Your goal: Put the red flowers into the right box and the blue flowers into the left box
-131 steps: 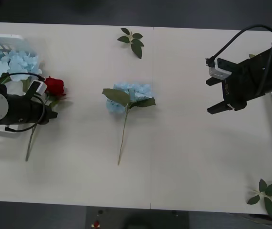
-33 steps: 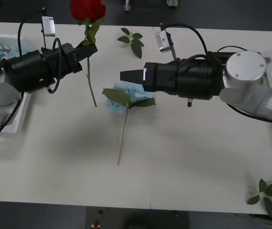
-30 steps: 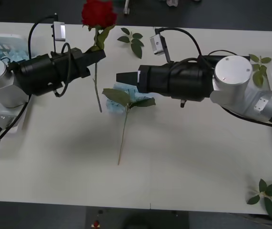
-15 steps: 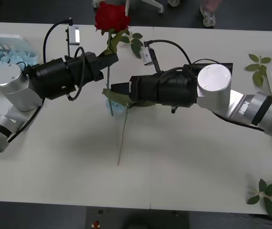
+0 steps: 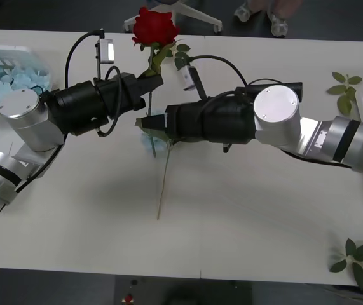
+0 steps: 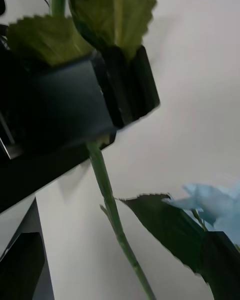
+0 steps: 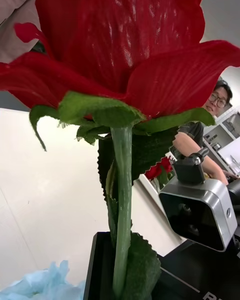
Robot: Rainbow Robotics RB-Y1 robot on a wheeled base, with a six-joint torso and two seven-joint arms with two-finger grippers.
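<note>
While the left gripper (image 5: 153,79) pinches a red rose (image 5: 154,28) upright, the right gripper (image 5: 144,122) — fingers spread — flanks its stem.

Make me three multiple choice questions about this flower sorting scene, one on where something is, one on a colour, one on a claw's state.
1. Where does the loose blue flower lie?
A. mid-table under the two claws
B. in the right box
C. on the floor

2. What colour is the bloom held by the left claw?
A. yellow
B. red
C. white

3. How is the right claw?
A. shut on the rose stem
B. shut on a leaf sprig
C. open, stem between its fingers

Answers: 1 A, the blue flower lies on the table beneath both arms. 2 B, the left claw grips the red rose by its stem. 3 C, the right claw has fingers apart at the stem.
</note>
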